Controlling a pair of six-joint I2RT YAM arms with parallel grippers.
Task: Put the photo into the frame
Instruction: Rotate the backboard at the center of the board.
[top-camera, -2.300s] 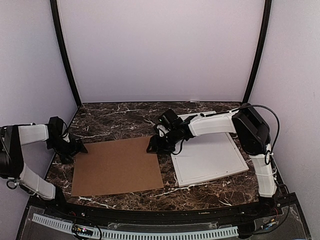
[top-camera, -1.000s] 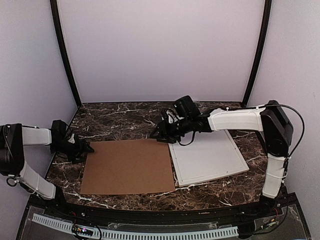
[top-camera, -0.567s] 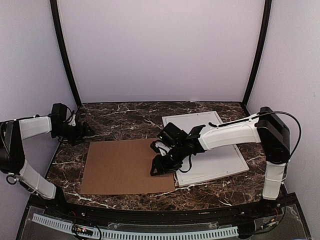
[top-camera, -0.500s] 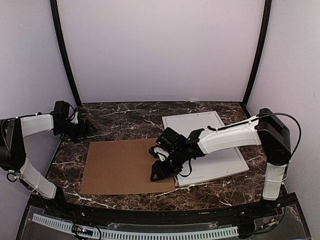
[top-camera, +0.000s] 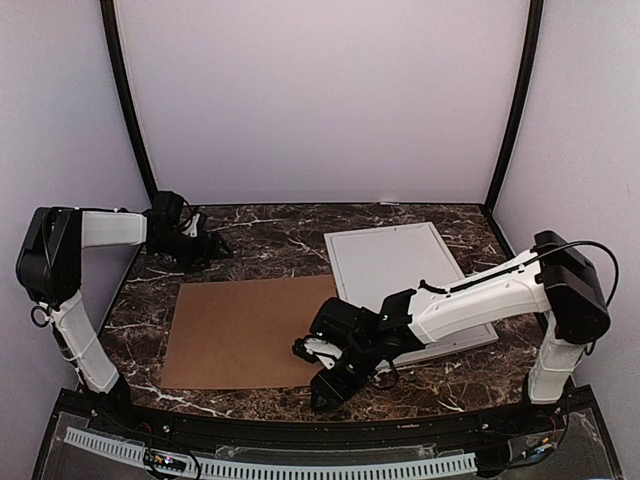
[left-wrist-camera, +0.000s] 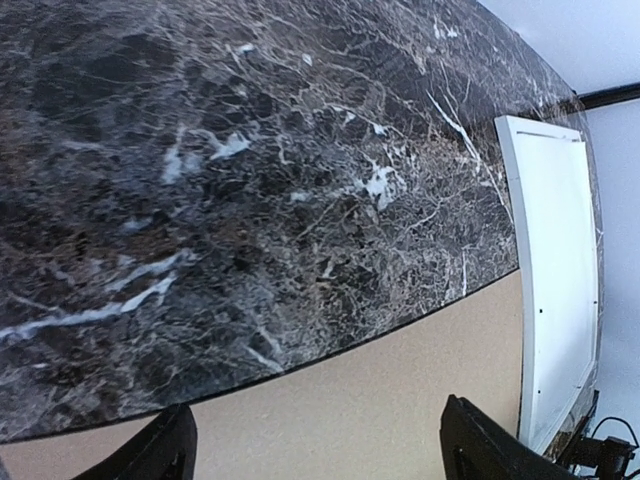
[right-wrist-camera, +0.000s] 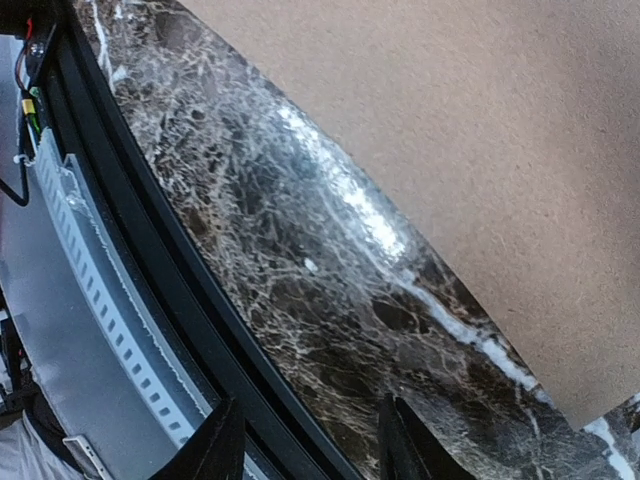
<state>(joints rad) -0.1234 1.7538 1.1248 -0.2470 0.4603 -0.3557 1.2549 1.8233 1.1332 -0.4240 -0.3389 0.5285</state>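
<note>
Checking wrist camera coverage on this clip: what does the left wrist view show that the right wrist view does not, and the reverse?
Only the left wrist view shows the frame, lying flat beside the cardboard sheet. Only the right wrist view shows the black rail along the table's near edge and the white slotted strip beyond it. Both views show the cardboard sheet on the marble table. Each also shows its own arm's fingers, the left fingers and the right fingers, spread apart with nothing between them.
</note>
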